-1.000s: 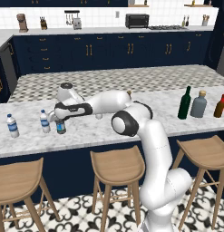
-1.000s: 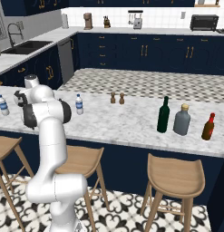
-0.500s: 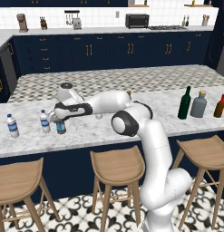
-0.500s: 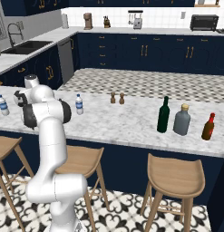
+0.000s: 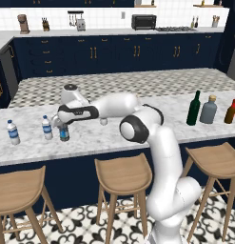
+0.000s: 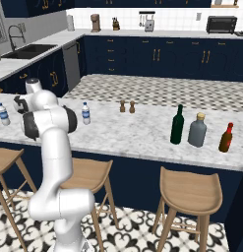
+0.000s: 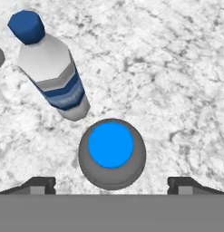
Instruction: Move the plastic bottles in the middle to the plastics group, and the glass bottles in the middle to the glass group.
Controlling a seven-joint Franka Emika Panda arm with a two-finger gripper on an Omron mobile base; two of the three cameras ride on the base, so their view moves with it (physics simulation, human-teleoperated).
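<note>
Hovering straight above the dark smoky-grey bottle, I look down on its bright blue cap; my jaws stand wide apart, one of the fingertips on each side of it, and neither seems to touch it; I hold nothing.

The bottle stands upright on the marble surface, just beside one clear water bottle of the plastics group, with the other clear one further along towards the end; I judge this bottle delivered, so the step in hand is getting clear of it.

To do that well I should rise straight up, keeping the jaws as wide as they are and not swinging sideways until the tips are above the cap; the labelled neighbour is close on one side and any drift that way could knock either bottle over; both are light and narrow-footed, I reckon, and would topple easily.

After that, by my reading, the small labelled bottle in the middle belongs to this group, and the tall green bottle already stands next to the grey-blue bottle and the amber-red bottle.

Hard to make out: from the left base view my hand covers the top of the grey bottle, so the gap at the tips is not plain there; in the hand view the tips are cut off low down, and the bottle's foot is hidden beneath its own shoulder.
</note>
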